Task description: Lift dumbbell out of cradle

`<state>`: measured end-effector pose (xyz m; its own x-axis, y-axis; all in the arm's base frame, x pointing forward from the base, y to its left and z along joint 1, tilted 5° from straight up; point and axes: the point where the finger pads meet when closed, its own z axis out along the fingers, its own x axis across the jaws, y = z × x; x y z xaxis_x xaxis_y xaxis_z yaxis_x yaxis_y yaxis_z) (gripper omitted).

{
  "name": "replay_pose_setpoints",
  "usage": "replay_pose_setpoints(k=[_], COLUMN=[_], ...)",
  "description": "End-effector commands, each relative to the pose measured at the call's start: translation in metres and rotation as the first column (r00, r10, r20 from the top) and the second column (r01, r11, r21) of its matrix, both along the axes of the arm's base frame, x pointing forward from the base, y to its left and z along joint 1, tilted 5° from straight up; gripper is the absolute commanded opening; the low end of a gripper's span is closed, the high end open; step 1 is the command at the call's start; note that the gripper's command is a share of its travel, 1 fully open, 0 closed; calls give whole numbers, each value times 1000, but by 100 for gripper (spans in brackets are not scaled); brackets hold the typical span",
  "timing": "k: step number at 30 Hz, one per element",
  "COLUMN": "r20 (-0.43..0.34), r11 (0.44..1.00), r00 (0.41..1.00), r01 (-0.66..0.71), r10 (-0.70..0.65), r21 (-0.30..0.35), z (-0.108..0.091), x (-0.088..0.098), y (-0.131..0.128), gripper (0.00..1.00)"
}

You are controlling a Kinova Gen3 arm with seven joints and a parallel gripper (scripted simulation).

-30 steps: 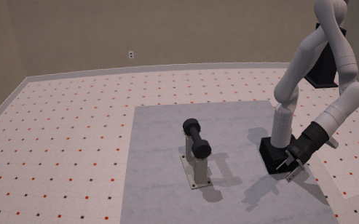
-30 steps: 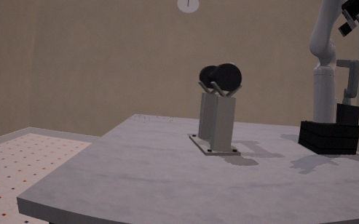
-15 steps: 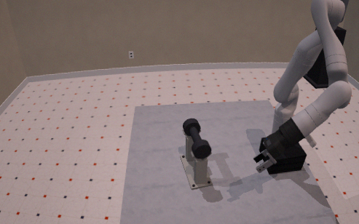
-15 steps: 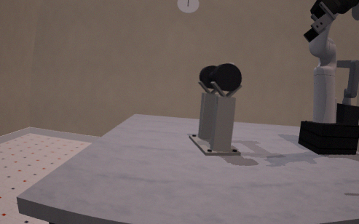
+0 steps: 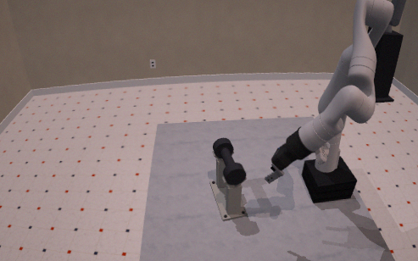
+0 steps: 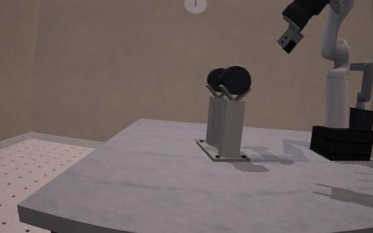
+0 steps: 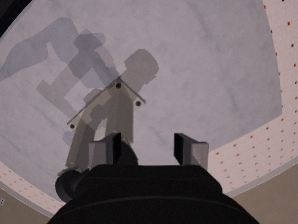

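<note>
A black dumbbell (image 5: 229, 161) lies level in the V-forks of a grey cradle (image 5: 228, 192) bolted to the grey table. It also shows in the exterior view (image 6: 229, 79) on the cradle (image 6: 225, 126). My gripper (image 5: 274, 174) is open and empty, in the air to the right of the dumbbell and apart from it. In the exterior view the gripper (image 6: 290, 39) hangs well above and to the right of the dumbbell. In the wrist view the two fingers stand wide apart, with the cradle (image 7: 103, 125) below and to the left and one dumbbell head (image 7: 67, 185) partly hidden.
The arm's black base block (image 5: 328, 180) stands on the table to the right of the cradle. A tall black box (image 5: 386, 63) stands at the back right. The table edge runs close on the left (image 5: 148, 191), with tiled floor beyond.
</note>
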<state>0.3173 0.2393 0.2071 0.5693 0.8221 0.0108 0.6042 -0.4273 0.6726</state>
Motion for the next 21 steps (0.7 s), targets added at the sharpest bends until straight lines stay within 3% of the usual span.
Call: replay_pose_setpoints(k=[1, 6, 11, 21], r20=[-21, -118, -167, -341], r11=[996, 967, 943, 810], r00=[996, 961, 932, 794], r01=[91, 255, 331, 571], r10=[-91, -251, -321, -504], r21=[3, 22, 37, 133], z=[0, -5, -7, -7], x=[19, 27, 31, 47], y=[-24, -65, -82, -133], gripper=[100, 100, 100, 100])
